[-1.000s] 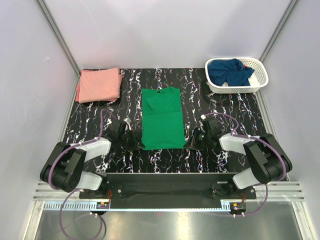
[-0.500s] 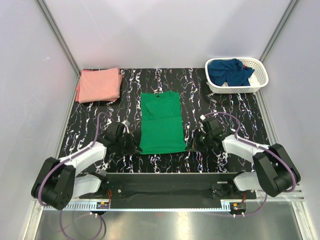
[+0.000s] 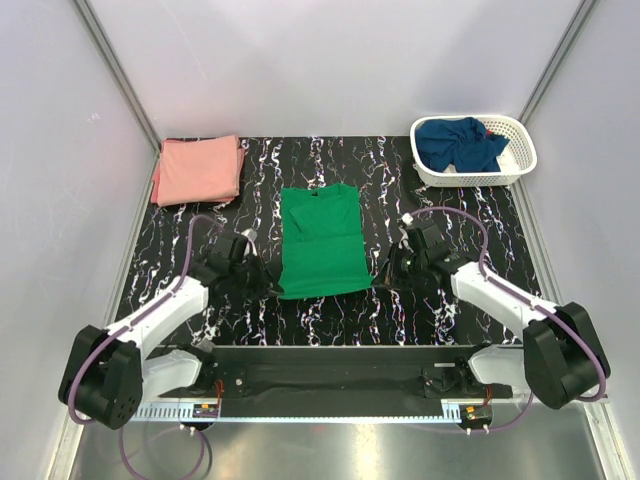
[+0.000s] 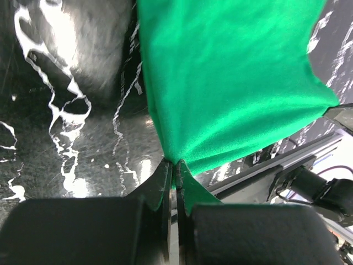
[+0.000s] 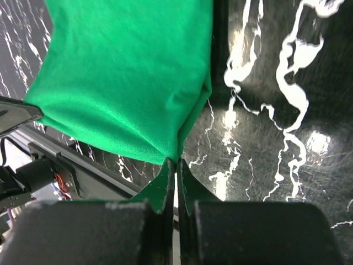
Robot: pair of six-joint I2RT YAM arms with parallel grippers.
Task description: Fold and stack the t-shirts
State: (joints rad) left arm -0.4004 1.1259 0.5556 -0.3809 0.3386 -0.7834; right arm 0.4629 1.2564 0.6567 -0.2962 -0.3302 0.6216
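Basket [image 3: 475, 178] holds navy t-shirt [image 3: 455, 145]; left gripper [image 4: 172, 165] and right gripper [image 5: 176, 163] pinch corners of green t-shirt [image 3: 320, 240].

In both wrist views the green t-shirt [image 4: 231, 83] runs off the frame's top edge; its pinched corners vanish between the left fingers [image 4: 159, 187] and the right fingers [image 5: 163, 187]; from above, those fingers are too small and dark to make out; the basket [image 3: 470, 177] wall hides part of the navy t-shirt [image 3: 458, 143]; a red scrap [image 3: 489, 131] beside it is unidentifiable.
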